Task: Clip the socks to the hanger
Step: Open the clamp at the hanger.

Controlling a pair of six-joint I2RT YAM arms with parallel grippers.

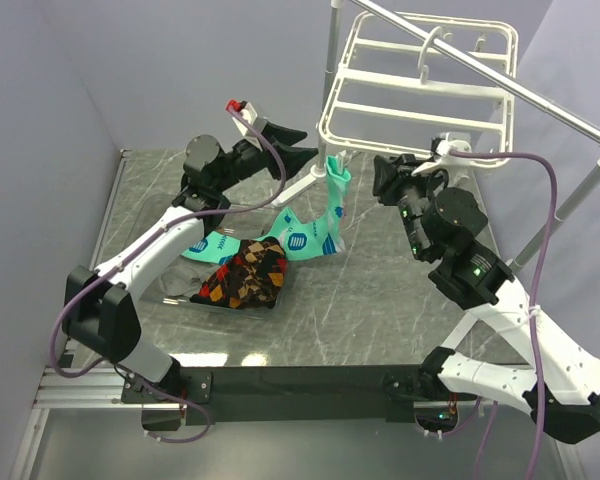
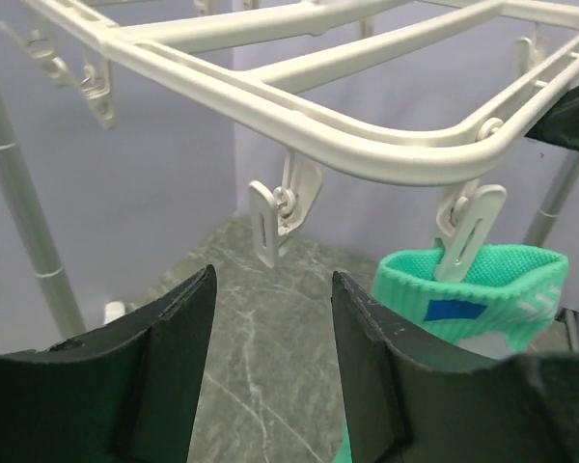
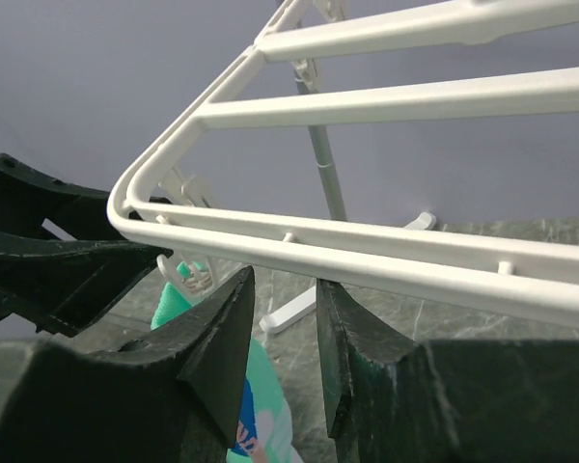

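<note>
The white hanger (image 1: 420,95) hangs from a silver pole at the back right. One mint-green sock (image 1: 337,200) hangs by its cuff from a clip on the hanger's near left corner. A second mint sock (image 1: 280,238) and the argyle socks (image 1: 245,275) lie in a clear bin on the table. My left gripper (image 1: 308,143) is open and empty, just left of the hanging sock. In the left wrist view it (image 2: 270,289) sits below a free clip (image 2: 275,217), with the clipped sock (image 2: 492,289) to the right. My right gripper (image 3: 283,280) is open and empty, just under the hanger's rim (image 3: 386,256).
The silver pole stand (image 1: 332,60) rises at the back with a white foot (image 1: 305,185) on the marble table (image 1: 380,300). A slanted silver rod (image 1: 540,100) crosses above the hanger. Purple walls close in on the left and the back.
</note>
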